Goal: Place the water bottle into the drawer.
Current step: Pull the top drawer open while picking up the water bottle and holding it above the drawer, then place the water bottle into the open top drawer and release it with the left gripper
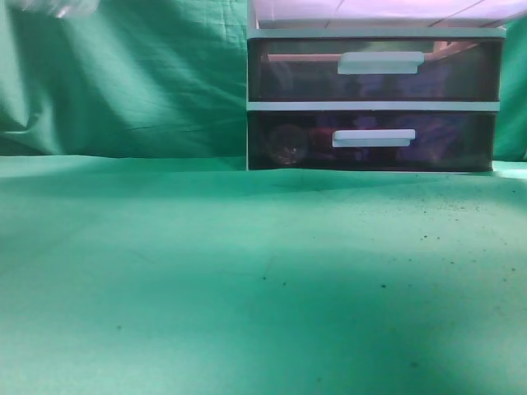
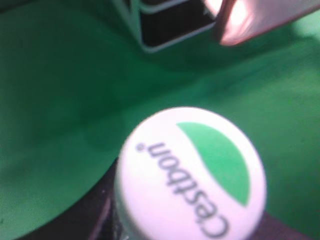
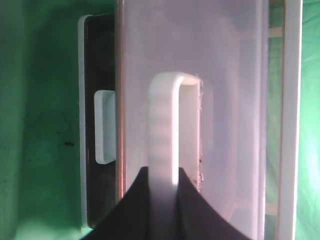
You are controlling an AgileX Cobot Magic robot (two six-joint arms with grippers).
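A white bottle cap (image 2: pixel 190 175), printed with a green leaf shape and lettering, is filling the left wrist view; the water bottle (image 2: pixel 187 182) is sitting in the left gripper (image 2: pixel 150 227), dark parts hugging its neck, high above the green worktop (image 2: pixel 60 125). The exterior view is catching only a blurred clear shape at its top left corner. The right gripper (image 3: pixel 162 200) is closing on the drawer's white handle (image 3: pixel 165 130). The drawer (image 3: pixel 225 100) is jutting out past the dark drawers (image 1: pixel 370 74) below, wide bare cloth lying before the cabinet (image 1: pixel 375 105).
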